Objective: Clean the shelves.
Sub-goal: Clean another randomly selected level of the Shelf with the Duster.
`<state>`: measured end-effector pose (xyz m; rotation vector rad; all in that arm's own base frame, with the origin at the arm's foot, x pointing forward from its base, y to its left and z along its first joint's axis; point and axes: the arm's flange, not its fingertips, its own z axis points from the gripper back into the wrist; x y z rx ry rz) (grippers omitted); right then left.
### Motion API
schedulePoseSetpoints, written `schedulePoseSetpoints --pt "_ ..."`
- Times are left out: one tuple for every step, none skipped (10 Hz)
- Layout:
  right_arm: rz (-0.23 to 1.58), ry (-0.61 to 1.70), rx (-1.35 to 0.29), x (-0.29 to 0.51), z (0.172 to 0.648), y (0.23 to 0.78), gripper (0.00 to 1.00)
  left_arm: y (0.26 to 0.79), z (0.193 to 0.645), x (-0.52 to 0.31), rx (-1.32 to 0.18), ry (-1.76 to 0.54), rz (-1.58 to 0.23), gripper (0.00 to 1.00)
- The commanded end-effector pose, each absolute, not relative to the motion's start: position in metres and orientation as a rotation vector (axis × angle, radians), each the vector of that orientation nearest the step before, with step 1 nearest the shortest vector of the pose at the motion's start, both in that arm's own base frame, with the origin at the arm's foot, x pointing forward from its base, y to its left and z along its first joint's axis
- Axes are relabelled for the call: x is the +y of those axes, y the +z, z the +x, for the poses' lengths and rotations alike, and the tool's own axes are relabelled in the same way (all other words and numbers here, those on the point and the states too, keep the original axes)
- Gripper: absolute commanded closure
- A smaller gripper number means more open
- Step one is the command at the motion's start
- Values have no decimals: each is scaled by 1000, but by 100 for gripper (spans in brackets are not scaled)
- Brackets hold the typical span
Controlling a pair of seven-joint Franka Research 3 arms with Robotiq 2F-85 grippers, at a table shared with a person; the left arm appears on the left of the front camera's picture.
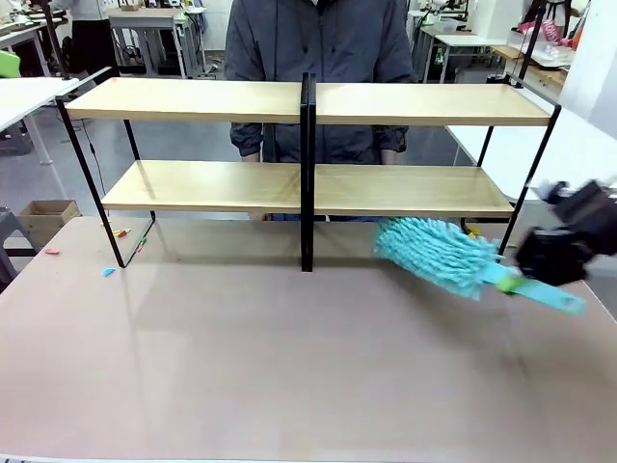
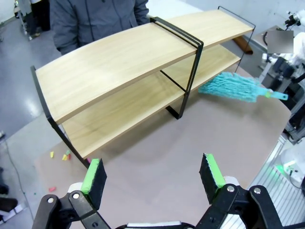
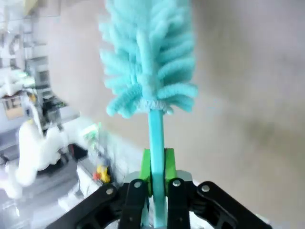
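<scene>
Behind the shelves (image 1: pixel 307 183), at the far edge of the table (image 1: pixel 289 367), a person (image 1: pixel 318 39) in a dark grey jacket stood close against the rack, partly hidden by its two tiers. A few small coloured scraps (image 1: pixel 109 271) lay on the table near the rack's left leg, and a cardboard box (image 1: pixel 43 214) sat on the floor off to the left. White tables (image 1: pixel 24 95) showed on either side farther back. The shelves stood toward the far side of the beige-brown table: four light wooden boards, two upper and two lower, on a thin black metal frame with one black upright down the middle. Nothing rested on the boards. One turquoise duster (image 1: pixel 439 253) with a fluffy head and a slim matching handle hovered just below and in front of the lower right board, its head near the board's front edge; whether it touched the wood could not be told. The right hand (image 3: pixel 157 167) was clamped on the duster's handle, green pads pressing it from both sides, and looked blurred in the front view. The left hand (image 2: pixel 152 176) hung above the table on the near side of the rack, well apart from it, its two fingers spread wide with nothing between them.
</scene>
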<state>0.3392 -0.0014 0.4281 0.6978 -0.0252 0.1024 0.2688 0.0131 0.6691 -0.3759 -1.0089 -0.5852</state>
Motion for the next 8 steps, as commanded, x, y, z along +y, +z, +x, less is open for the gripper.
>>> schedulePoseSetpoints --pt "772 194 97 -56 224 410 87 669 268 13 -1003 -584 -371 0" --pt "823 244 152 -76 216 415 87 669 268 13 -1003 -584 -371 0" --pt "879 324 213 -102 209 423 87 669 268 13 -1003 -584 -371 0" --pt "941 401 251 -127 204 430 87 669 268 13 -1003 -584 -371 0" --pt "978 445 267 -155 201 438 87 669 268 13 -1003 -584 -371 0" --pt "1011 460 243 -182 202 446 87 669 268 13 -1003 -584 -371 0" --pt "1036 467 183 -208 203 458 87 669 268 13 -1003 -584 -371 0" --pt "1064 546 138 -225 207 469 87 669 268 13 -1003 -584 -371 0"
